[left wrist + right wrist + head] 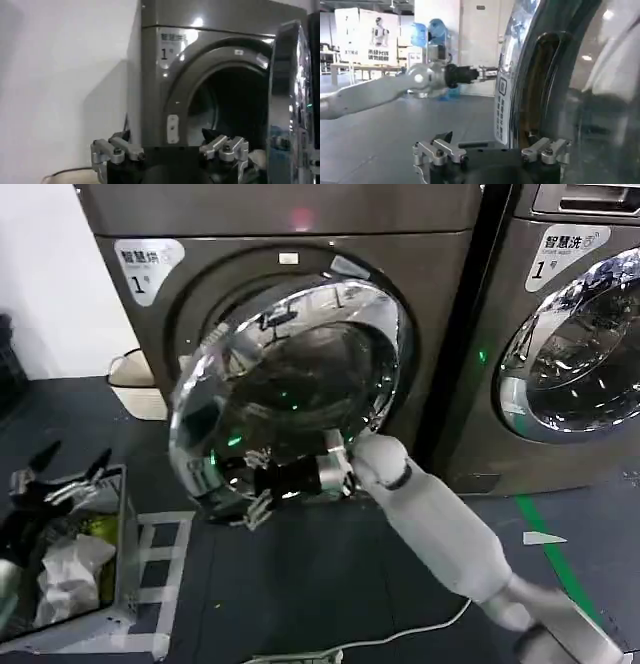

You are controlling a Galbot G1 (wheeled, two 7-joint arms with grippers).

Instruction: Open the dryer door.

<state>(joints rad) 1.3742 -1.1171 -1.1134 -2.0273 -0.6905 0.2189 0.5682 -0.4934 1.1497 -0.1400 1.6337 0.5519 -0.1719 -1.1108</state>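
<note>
The dryer door (290, 384) stands partly swung out from the dryer's drum opening (235, 105), its chrome ring around dark bulging glass. My right gripper (255, 484) is at the door's lower rim, open. In the right wrist view the ring's edge with its white label (501, 110) lies between the spread fingers of the right gripper (489, 142). My left gripper (70, 464) hangs low at the left, open and empty. In the left wrist view the left gripper (167, 137) faces the dryer front, with the door (292, 100) edge-on beside it.
A second machine (560, 224) with its own chrome-ringed door (575, 349) stands to the right. A grey crate (125, 524) of clutter sits at the lower left. A white bin (135, 384) is by the wall. A white cable (400, 639) and green tape (545, 544) lie on the floor.
</note>
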